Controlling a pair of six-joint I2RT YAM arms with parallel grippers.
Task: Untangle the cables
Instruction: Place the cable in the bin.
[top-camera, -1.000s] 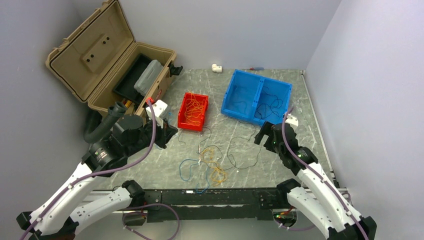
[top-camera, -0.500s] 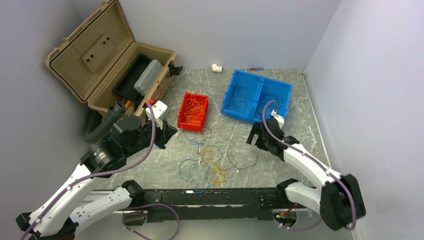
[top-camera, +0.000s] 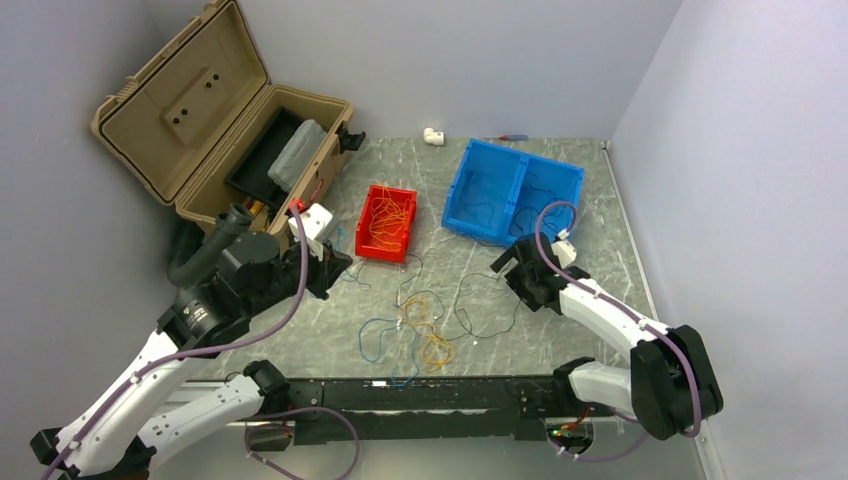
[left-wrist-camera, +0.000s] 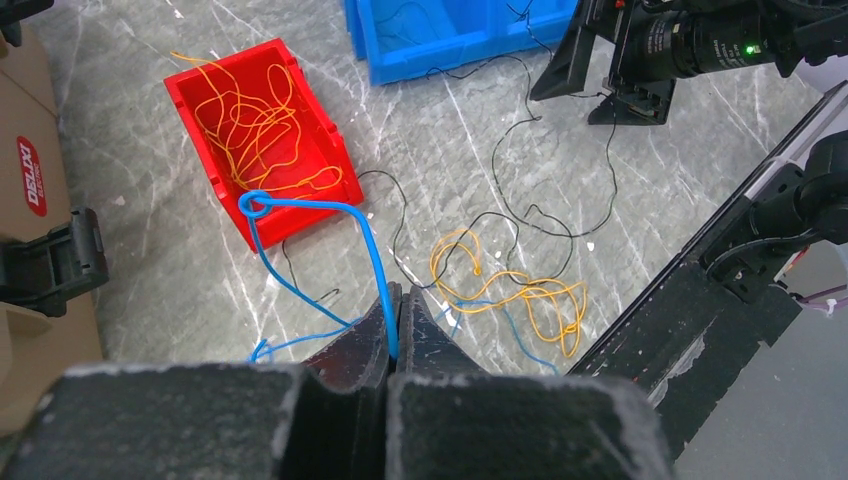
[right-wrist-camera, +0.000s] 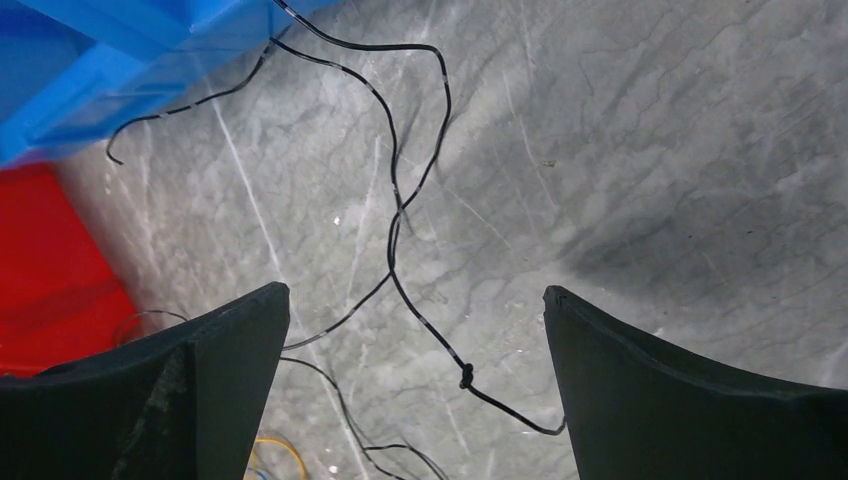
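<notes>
Cables (top-camera: 425, 325) loose on table (top-camera: 600, 200) between the arms, seemingly part sorted.
Left claw (left-wrist-camera: 393, 298) pressed together, pinching blue cable (left-wrist-camera: 310, 203) that loops toward red bin (left-wrist-camera: 262, 140); right claw (right-wrist-camera: 415, 300) spread wide over black cable (right-wrist-camera: 396, 195), its run lying ahead toward blue bin (right-wrist-camera: 80, 60); right arm nearer; open table on its right.

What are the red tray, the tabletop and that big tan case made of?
Red tray: moulded plastic by the look, smooth, with a slight sheen and even colour.
Tabletop: grey with white veins like marble; could be stone or a printed laminate.
Tan case: probably hard matt plastic, with moulded shapes in the lid.
</notes>
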